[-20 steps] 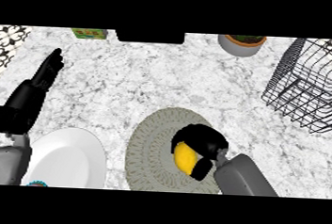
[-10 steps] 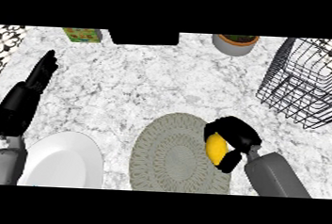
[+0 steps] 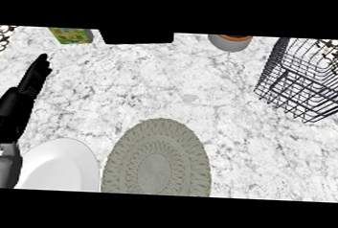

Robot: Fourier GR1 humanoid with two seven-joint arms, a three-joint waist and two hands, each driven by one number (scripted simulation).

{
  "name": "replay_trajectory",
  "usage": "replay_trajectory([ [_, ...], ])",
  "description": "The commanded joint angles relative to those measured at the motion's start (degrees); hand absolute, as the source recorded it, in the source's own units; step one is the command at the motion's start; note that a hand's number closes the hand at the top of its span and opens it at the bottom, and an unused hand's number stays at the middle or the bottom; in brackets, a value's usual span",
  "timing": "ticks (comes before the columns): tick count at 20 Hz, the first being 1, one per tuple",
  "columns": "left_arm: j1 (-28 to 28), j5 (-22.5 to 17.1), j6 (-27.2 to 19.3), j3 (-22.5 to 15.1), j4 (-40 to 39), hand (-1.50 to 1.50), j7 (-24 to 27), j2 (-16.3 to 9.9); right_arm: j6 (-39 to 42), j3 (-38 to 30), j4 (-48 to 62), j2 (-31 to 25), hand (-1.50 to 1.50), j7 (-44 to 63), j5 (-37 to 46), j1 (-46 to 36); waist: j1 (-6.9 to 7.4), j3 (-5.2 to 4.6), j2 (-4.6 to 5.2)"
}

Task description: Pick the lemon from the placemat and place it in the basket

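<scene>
The round grey woven placemat [image 3: 157, 158] lies on the marble counter near the lower edge, with nothing on it. No lemon shows anywhere in the head view. The black wire basket [image 3: 309, 79] stands at the right, and I see nothing inside it. My left hand [image 3: 26, 88] rests at the left edge, fingers straight and pointing away from me, holding nothing. My right hand and forearm are out of the picture.
A white plate [image 3: 60, 166] lies left of the placemat, by my left forearm. Along the back edge stand a green box [image 3: 71, 35], a black block [image 3: 136, 36] and a grey pot with a brown rim [image 3: 230, 42].
My right hand, curled round the yellow lemon, moved from the placemat's middle to its right edge and has now left the view with it. The placemat is bare. The view has shifted.
</scene>
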State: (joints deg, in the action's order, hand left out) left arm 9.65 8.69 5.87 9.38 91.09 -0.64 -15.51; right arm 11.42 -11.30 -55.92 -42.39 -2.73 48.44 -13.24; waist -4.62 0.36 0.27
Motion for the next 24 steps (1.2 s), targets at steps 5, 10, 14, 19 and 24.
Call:
replay_trajectory([
  [5, -1.90, -0.15, 1.31, -1.34, 0.92, 0.00, 1.11, 0.44, -12.40, -22.78, 9.63, -9.06, 1.50, -11.33, -13.98, -4.09, 3.03, 0.10, -0.47],
  [10, 0.24, 0.72, 1.14, -2.67, 0.77, 0.00, -0.46, 0.92, -2.64, -30.80, 13.61, -13.31, 1.50, -21.32, -25.78, -10.09, 4.09, -0.10, -0.33],
  [14, 5.14, 0.10, 1.89, -2.34, -1.59, 0.00, -0.69, 0.37, 1.53, -29.19, 18.29, -20.59, 1.50, -20.60, -25.39, -18.68, 5.83, -0.25, 0.20],
  [19, 4.28, 1.54, 0.70, -4.60, -0.57, 0.00, -1.39, 2.80, 10.90, -26.28, 18.62, -24.17, 1.50, -17.24, -27.87, -25.94, 6.04, -0.34, 0.00],
  [24, 1.08, 0.84, 1.97, -3.27, -0.42, 0.00, 1.89, 1.68, 14.58, -19.65, 15.27, -21.61, 1.50, -7.79, -27.39, -33.69, 6.08, -0.42, -0.10],
])
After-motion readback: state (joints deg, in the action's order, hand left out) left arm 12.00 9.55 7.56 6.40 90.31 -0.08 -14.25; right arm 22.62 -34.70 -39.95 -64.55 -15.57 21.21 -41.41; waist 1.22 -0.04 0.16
